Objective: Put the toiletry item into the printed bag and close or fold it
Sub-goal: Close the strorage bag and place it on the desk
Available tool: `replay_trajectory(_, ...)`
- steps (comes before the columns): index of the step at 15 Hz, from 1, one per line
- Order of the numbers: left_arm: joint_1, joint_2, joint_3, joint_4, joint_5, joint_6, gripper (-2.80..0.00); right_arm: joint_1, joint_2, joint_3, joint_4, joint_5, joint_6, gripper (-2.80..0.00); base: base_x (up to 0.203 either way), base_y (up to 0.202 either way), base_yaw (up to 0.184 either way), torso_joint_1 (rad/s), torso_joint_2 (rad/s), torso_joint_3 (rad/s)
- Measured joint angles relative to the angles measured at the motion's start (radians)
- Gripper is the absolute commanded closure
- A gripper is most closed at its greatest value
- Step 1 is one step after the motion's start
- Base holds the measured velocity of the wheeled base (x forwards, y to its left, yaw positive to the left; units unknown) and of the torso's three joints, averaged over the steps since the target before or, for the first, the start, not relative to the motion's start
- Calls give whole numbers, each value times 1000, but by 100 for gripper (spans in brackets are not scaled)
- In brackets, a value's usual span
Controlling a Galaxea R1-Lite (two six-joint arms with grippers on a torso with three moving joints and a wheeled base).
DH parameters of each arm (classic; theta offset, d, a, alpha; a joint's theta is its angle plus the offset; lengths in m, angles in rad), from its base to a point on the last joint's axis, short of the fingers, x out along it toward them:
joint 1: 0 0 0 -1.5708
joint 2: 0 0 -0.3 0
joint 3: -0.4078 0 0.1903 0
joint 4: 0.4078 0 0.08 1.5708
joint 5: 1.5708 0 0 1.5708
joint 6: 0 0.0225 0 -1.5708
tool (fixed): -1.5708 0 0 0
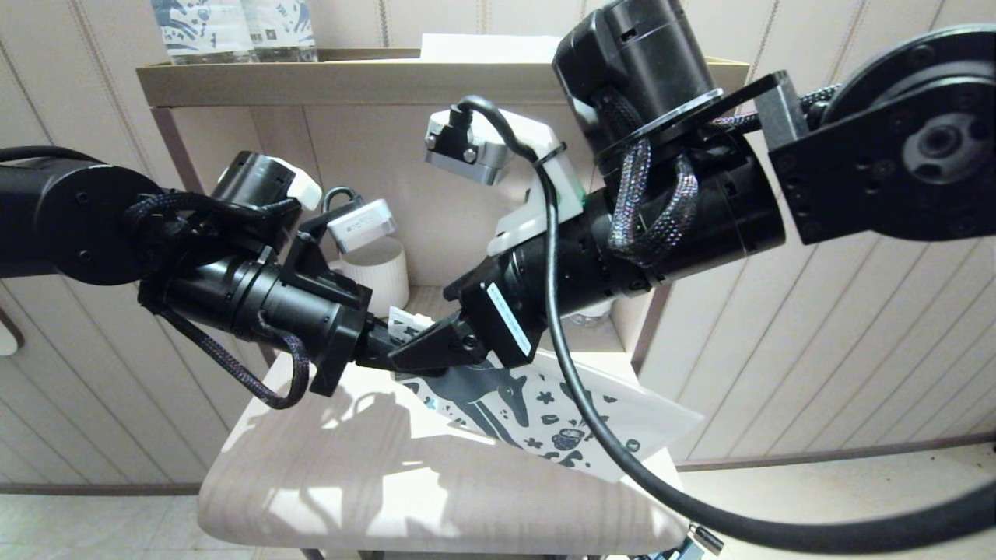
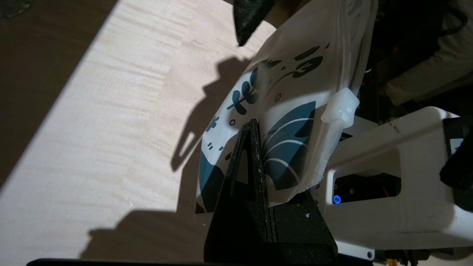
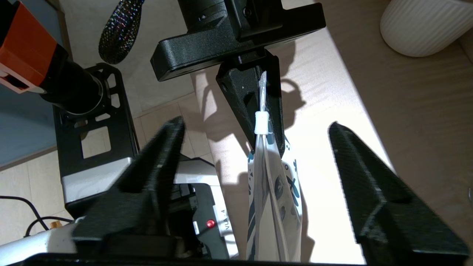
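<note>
Right wrist view: left gripper pinches the printed bag at its zip end, slider just beyond its fingertips. Right gripper spread wide, bag hanging between its fingers, untouched. Comb not visible; judged loaded, zip closing remains.

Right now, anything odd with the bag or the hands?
The printed bag hangs edge-up over the stool, pinched at its end by the left hand just beyond the white zip slider. The right hand is open, straddling it. No comb visible.
</note>
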Motion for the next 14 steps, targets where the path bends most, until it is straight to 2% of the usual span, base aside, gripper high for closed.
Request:
replay_trajectory(2,0,0,0,0,0,0,0,0,0,-3,0,8,3,0,0,0,0,0,0,0)
replay_trajectory(7,0,4,6,-1,0,3,0,-2,1,4,9,86,5,0,0,0,0,0,0,0)
replay_trajectory(11,0,4,24,-11,0,2,0,-4,2,11,7,89,3,0,0,0,0,0,0,0)
replay_trajectory(14,4,4,26,-27,-26,-1,0,-12,0,3,4,69,5,0,0,0,0,0,0,0)
